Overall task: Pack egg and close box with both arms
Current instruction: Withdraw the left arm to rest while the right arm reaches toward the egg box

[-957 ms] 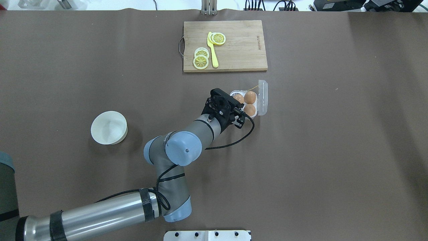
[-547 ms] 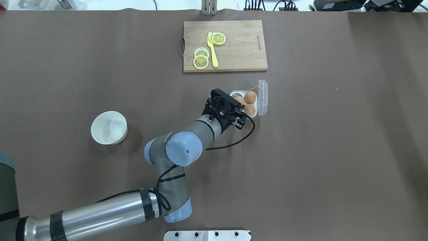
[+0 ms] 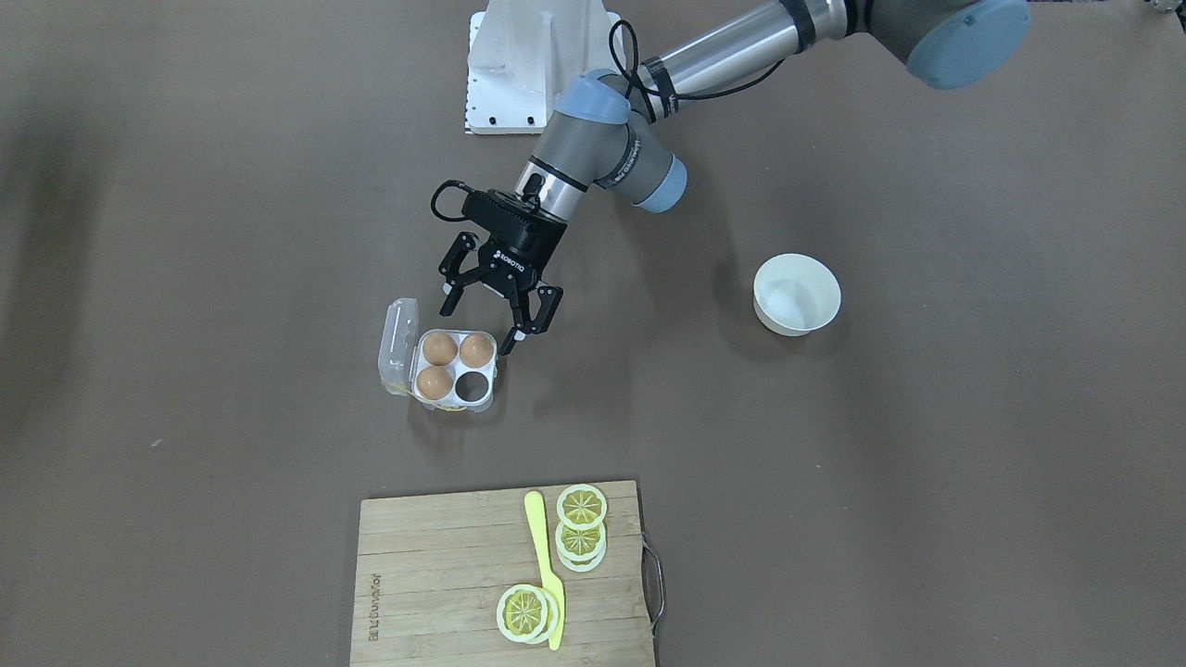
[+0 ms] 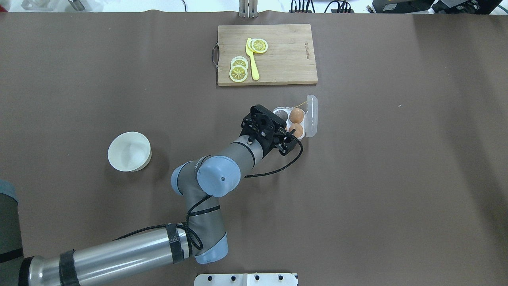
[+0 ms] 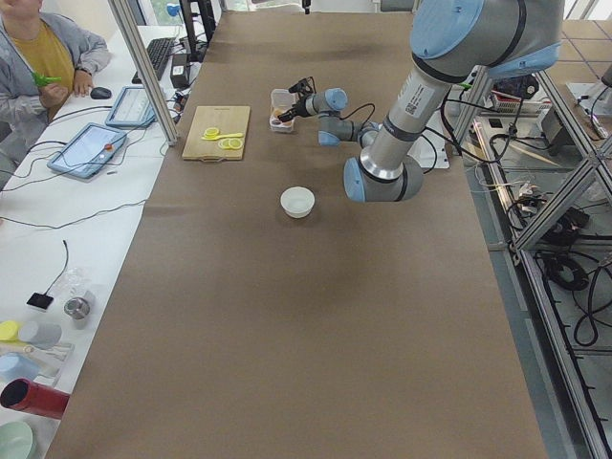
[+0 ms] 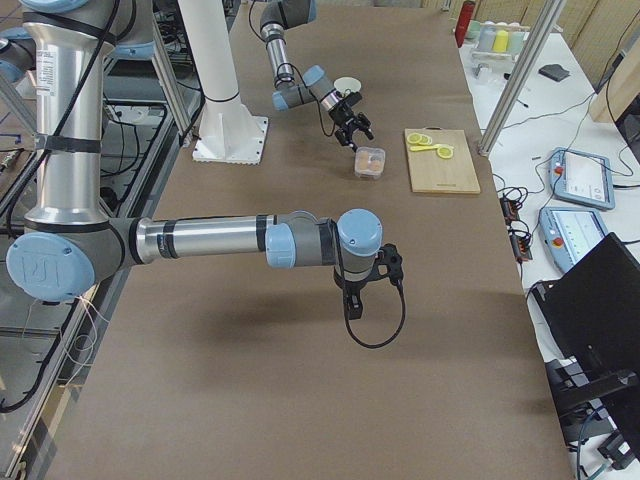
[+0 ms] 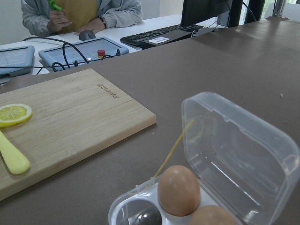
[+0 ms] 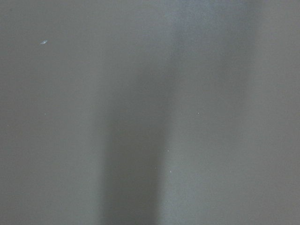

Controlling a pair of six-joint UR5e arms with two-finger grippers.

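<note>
Left claw — ROBOTIQ-marked, spread wide — by the open box

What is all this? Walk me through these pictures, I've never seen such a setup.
This is a two-armed robot at a brown table, filmed at one instant from above, from across the table, from both ends, and from a camera on each wrist. The left gripper, a two-finger claw, hangs open and empty close to the box, a clear egg case with its lid open. Three eggs sit in it; one cell is empty. The right gripper shows only in the view from the right end, over bare table; I cannot tell if it is open. Also lying there: a white bowl and a cutting board with lemon slices and a yellow knife.
</note>
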